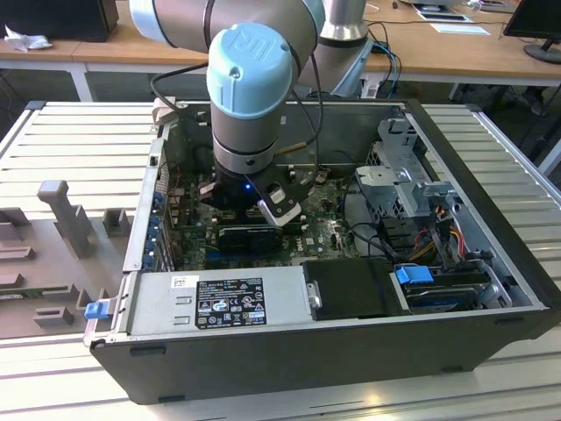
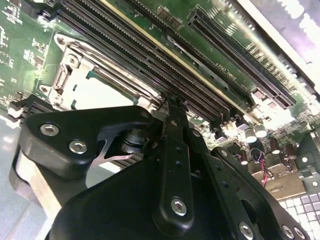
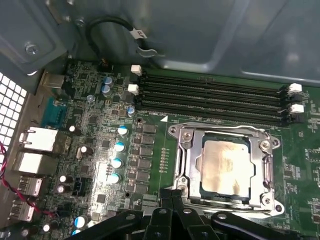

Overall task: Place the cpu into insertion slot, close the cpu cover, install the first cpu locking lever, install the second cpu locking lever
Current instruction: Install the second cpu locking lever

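The cpu (image 3: 225, 167) lies flat in its socket on the green motherboard, its dull silver top showing through the window of the cpu cover (image 3: 186, 150). The cover sits down over it, and its silver frame also shows in the second wrist view (image 2: 75, 55). Thin metal lever rods run along the frame's sides; I cannot tell whether they are latched. My gripper (image 3: 173, 196) hangs at the socket's edge, its black fingers (image 2: 172, 120) together and holding nothing. In the exterior view the gripper (image 1: 250, 224) is lowered inside the open computer case.
Black memory slots (image 3: 210, 97) run along one side of the socket, with capacitors (image 3: 119, 147) on another. The case holds a power supply (image 1: 219, 303), a drive cage (image 1: 403, 175) and loose cables (image 1: 438, 228). Grey fixtures (image 1: 61, 219) stand at the exterior view's left.
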`<control>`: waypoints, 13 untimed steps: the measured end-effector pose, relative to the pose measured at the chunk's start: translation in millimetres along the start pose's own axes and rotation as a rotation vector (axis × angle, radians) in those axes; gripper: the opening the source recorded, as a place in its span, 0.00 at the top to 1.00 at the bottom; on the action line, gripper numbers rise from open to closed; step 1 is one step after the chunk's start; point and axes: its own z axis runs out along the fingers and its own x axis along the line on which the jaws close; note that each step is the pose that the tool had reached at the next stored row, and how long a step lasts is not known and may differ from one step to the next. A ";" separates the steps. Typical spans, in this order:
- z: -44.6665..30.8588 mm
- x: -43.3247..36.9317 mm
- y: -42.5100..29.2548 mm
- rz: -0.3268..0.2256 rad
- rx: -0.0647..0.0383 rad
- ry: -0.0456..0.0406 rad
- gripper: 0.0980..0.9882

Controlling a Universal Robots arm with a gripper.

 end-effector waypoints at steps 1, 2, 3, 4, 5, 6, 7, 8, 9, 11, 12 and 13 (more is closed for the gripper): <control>0.5 1.3 0.0 -0.001 -0.002 0.0000 0.99; 0.9 2.6 0.0 -0.002 -0.003 0.0002 0.99; 1.3 3.6 0.0 -0.003 -0.004 0.0003 0.99; 1.6 4.2 0.0 -0.003 -0.005 0.0003 0.99; 1.9 4.6 0.0 -0.004 -0.006 0.0003 0.99; 1.9 4.7 0.0 -0.004 -0.007 0.0005 0.99; 1.9 4.8 0.0 -0.004 -0.007 0.0005 0.99; 1.7 4.9 0.0 -0.004 -0.007 0.0004 0.99; 0.8 5.0 0.3 -0.004 -0.008 0.0002 0.99; -2.1 4.9 1.4 -0.004 -0.009 -0.0002 0.99; -4.9 4.9 2.2 -0.004 -0.008 0.0001 0.99; -8.8 4.8 3.4 -0.004 -0.008 0.0001 0.99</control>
